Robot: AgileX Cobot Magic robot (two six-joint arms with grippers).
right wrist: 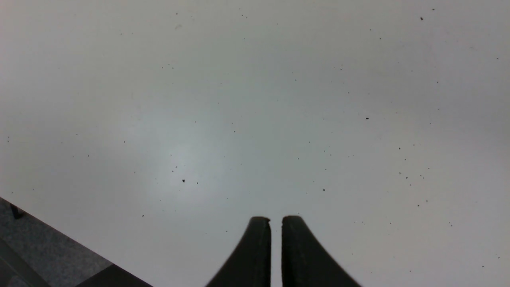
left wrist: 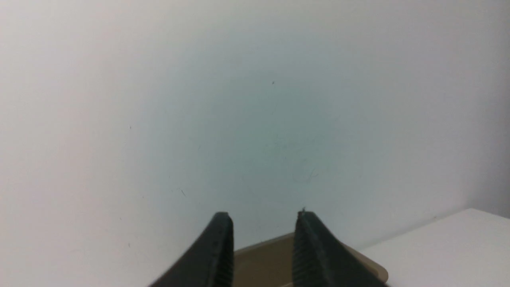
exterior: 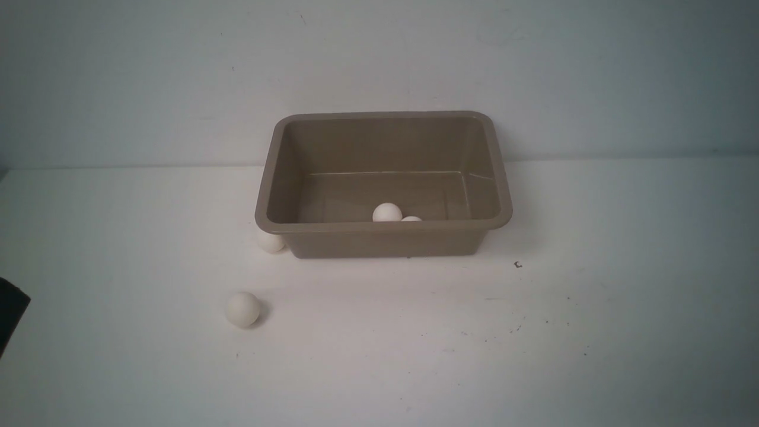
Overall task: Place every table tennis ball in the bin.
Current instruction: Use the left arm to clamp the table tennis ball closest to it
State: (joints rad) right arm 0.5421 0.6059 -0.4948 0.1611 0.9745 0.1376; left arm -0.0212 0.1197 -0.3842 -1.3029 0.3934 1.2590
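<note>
The taupe bin (exterior: 499, 178) stands at the back middle of the white table. Inside it lie two white table tennis balls, one (exterior: 388, 212) in full view and one (exterior: 411, 219) half hidden behind the front wall. A third ball (exterior: 271, 242) rests on the table against the bin's front left corner. A fourth (exterior: 242, 309) lies alone nearer to me on the left. My left gripper (left wrist: 263, 217) is open with nothing between its fingers, and a corner of the bin (left wrist: 263, 259) shows beyond them. My right gripper (right wrist: 276, 219) is shut and empty over bare tabletop.
A pale wall rises just behind the bin. A dark piece of the left arm (exterior: 9, 314) shows at the left edge of the front view. The right wrist view shows the table's edge with grey floor (right wrist: 40, 255) beyond it.
</note>
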